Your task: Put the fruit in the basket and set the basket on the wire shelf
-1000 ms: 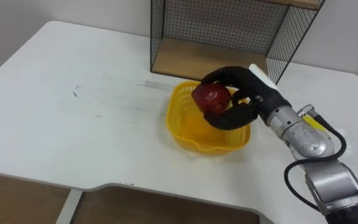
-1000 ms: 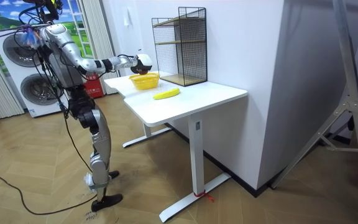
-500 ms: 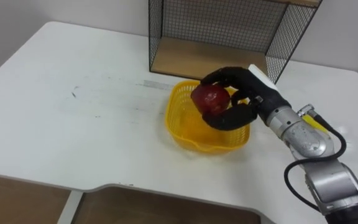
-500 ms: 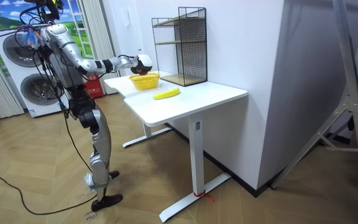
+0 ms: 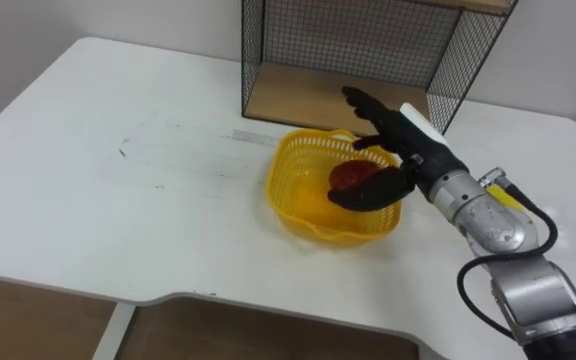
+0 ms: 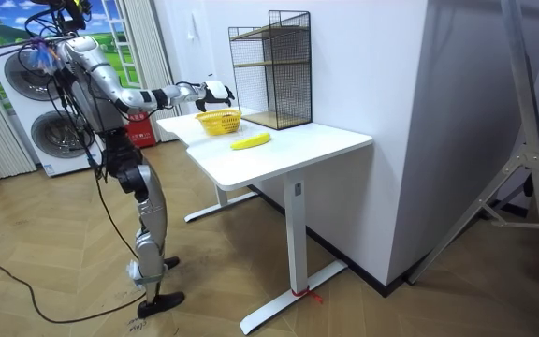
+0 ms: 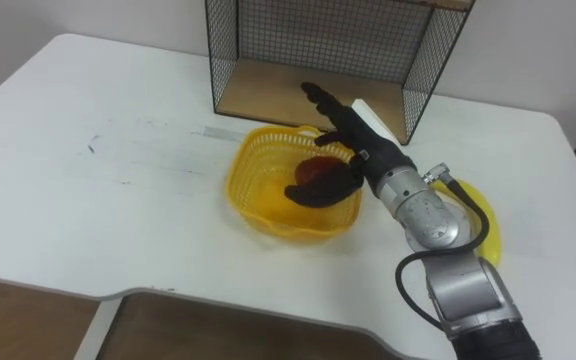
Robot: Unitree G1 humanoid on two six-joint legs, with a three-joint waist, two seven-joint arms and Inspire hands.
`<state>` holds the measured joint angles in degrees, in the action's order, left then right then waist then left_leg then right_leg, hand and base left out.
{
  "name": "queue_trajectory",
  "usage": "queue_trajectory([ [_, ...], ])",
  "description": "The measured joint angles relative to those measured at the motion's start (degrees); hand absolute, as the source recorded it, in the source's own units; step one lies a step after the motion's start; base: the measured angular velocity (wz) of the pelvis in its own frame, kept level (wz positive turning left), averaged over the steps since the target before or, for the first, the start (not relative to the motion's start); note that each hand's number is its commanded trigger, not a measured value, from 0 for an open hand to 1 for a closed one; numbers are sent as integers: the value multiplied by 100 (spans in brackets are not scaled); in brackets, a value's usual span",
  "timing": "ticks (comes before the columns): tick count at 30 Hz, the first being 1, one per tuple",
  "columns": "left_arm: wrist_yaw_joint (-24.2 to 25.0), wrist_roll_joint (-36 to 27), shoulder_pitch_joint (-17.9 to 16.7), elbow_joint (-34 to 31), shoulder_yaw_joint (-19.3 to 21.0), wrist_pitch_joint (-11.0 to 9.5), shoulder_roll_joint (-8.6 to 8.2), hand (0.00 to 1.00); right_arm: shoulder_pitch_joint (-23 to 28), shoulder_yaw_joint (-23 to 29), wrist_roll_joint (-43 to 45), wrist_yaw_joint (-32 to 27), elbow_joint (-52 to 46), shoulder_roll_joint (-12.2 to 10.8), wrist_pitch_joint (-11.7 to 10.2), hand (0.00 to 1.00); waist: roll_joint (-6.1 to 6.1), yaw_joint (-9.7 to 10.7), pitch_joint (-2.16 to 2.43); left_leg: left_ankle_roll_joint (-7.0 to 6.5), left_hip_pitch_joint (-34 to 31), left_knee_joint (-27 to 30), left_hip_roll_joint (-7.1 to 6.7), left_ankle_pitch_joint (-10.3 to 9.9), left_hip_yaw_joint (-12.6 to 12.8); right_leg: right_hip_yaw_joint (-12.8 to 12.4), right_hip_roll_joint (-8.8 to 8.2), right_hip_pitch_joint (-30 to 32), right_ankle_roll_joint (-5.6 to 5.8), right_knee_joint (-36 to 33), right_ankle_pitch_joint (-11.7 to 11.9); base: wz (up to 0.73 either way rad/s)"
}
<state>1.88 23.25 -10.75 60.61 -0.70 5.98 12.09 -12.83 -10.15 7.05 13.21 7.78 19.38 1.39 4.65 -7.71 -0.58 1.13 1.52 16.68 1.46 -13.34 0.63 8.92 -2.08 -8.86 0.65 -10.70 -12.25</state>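
Note:
A yellow mesh basket (image 5: 313,215) stands on the white table in front of the wire shelf (image 5: 368,45). A red apple (image 5: 348,176) lies inside the basket. My right hand (image 5: 396,143) hovers over the basket's right rim, open, its fingers stretched toward the shelf and its thumb below by the apple. A banana (image 7: 486,232) lies on the table to the right, partly behind my right forearm. In the room view the basket (image 6: 218,122), the banana (image 6: 250,141) and the shelf (image 6: 271,65) stand on the table; I stand at its end on the room view's left.
The shelf has a wooden bottom board (image 5: 303,92) just behind the basket. The white table (image 5: 118,180) stretches wide to the left. Its front edge (image 5: 218,298) has a curved cut-out.
My right hand has opened over the basket. The apple it held has dropped from it into the basket.

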Motion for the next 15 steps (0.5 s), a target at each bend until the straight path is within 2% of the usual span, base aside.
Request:
queue_trajectory([
  [9,1,3,-5,1,5,-2,-3,0,0,1,-1,0,5,0,-1,0,-63,6,38,-2,19,8,-3,1,0,0,-5,-17,0,3,0,0],
  [15,60,-4,-18,6,45,-8,-4,0,0,34,-191,-14,7,3,-6,0,-89,85,31,-3,17,3,-7,2,2,-12,-5,-12,0,2,0,0],
])
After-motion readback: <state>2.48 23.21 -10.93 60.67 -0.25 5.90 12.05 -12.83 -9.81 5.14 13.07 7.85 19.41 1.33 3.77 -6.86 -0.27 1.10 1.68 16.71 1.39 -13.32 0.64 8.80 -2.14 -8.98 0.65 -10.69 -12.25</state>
